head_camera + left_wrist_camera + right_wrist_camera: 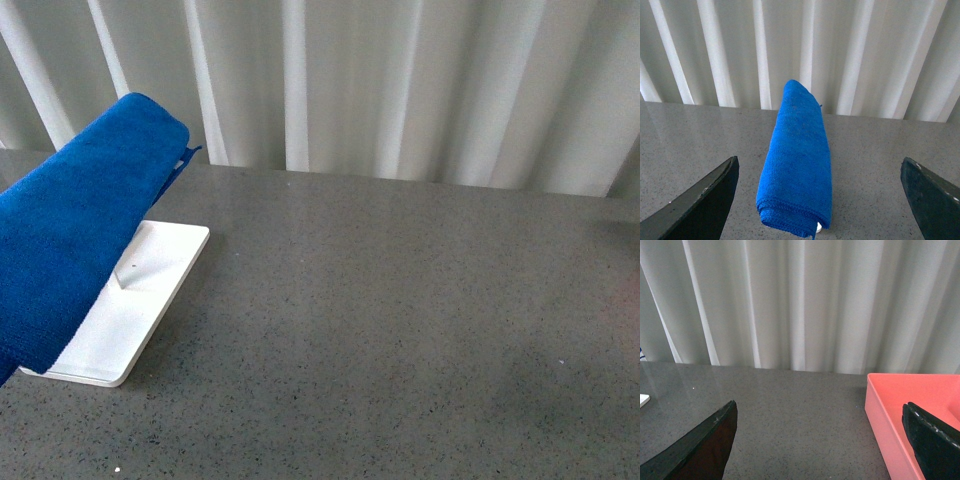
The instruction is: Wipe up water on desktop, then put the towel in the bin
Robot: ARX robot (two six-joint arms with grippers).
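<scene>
Left claw (818, 161) gapes wide, with the folded blue towel (75, 240) between its fingers, touching neither, over the white tray (150, 290) at the desktop's (400, 330) left. Right claw (818, 406) is also spread wide above the desktop, with the pink bin (890, 400) at its right.

Fuzzy blue cloth towel (70, 240); smooth speckled stone-like desktop (400, 330).

Left on desktop (400, 330): towel (70, 250) over tray (140, 320)
</scene>
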